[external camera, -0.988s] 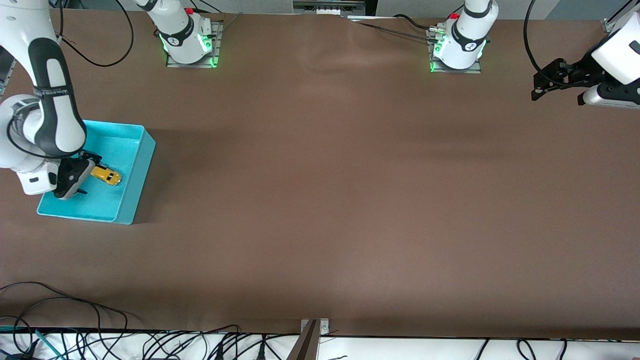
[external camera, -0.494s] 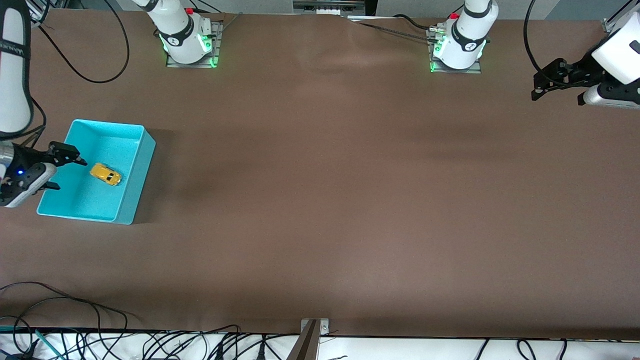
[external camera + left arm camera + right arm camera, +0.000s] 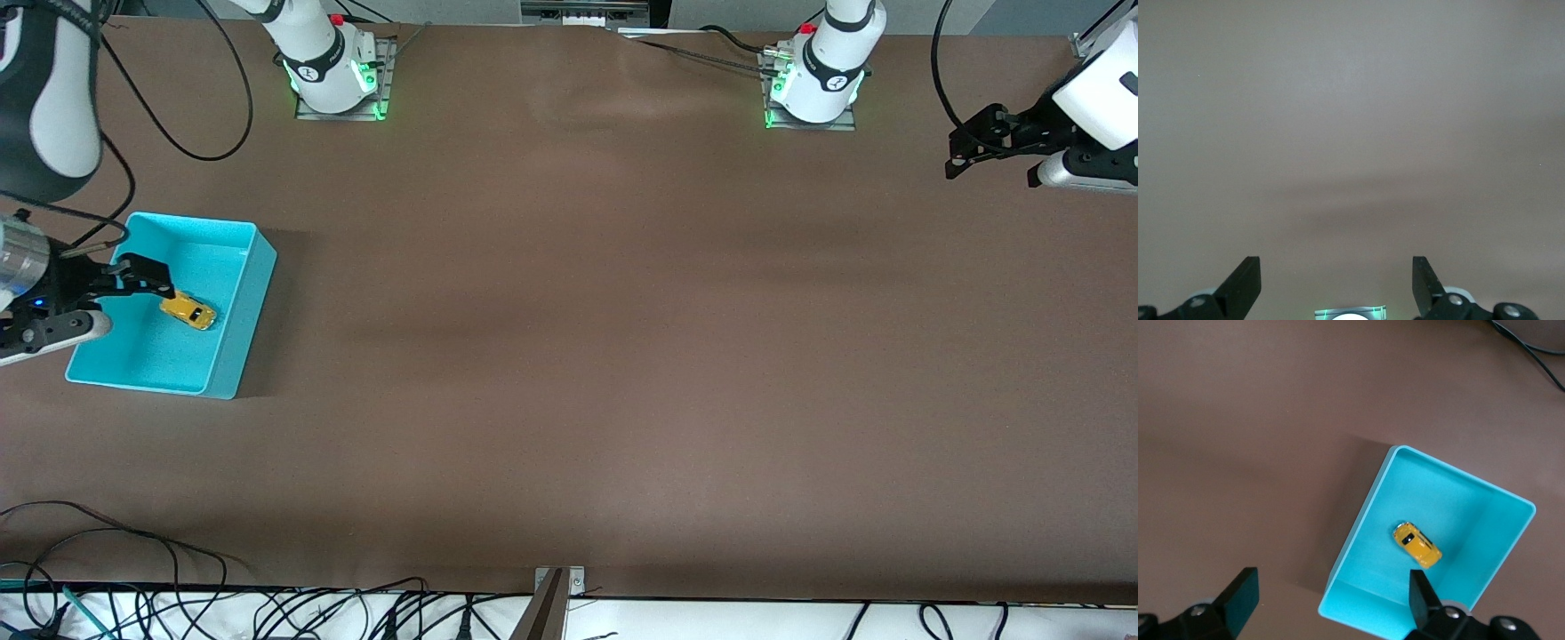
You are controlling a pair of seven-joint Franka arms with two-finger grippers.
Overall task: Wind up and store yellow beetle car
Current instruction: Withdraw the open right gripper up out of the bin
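The brown table [image 3: 569,356] spans the whole front view. At the right arm's end of it stands an open turquoise bin [image 3: 244,302], rectangular, with upright walls and a flat floor.

Inside the bin lies the yellow beetle car [image 3: 188,310], a tiny yellow-orange toy with a rounded body and dark windows. It rests on its wheels on the bin floor, set at a slant to the walls, clear of all of them. The right wrist view shows it the same way [image 3: 1417,545], alone in the bin [image 3: 1358,533].

The right gripper [image 3: 133,284] hangs over the bin's edge at the table-end side, above the car and not touching it. Its jaws are spread wide with nothing between them; the car sits low in the bin, beneath the raised fingertips. The right arm reaches in from the table end with its gripper pointing almost straight down.

The left gripper [image 3: 965,147] hovers over bare table at the left arm's end, jaws spread and empty, the arm waiting.
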